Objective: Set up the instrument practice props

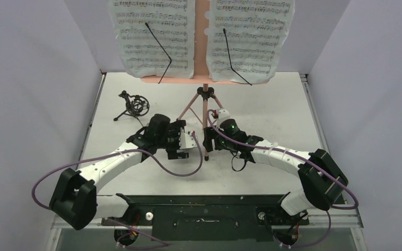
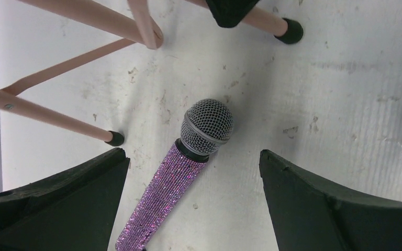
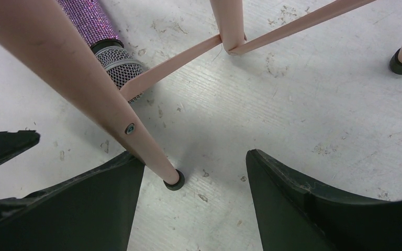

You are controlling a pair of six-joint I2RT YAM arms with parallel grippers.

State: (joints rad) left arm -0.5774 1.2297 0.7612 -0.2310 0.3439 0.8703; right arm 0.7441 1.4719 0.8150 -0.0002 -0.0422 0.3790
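Left claw gapes empty astride the microphone, right claw open, empty by the music stand; pages are up, mic holder at its nine o'clock unfilled.

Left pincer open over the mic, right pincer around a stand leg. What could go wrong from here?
1. The right pincer straddles a stand leg near its foot; a closing or sideways move may drag it and tip the music stand with its pages.
2. The microphone lies diagonally between the open left pincer; closing could twist or roll it.
3. Both pincers work close together under the stand, so they may collide.
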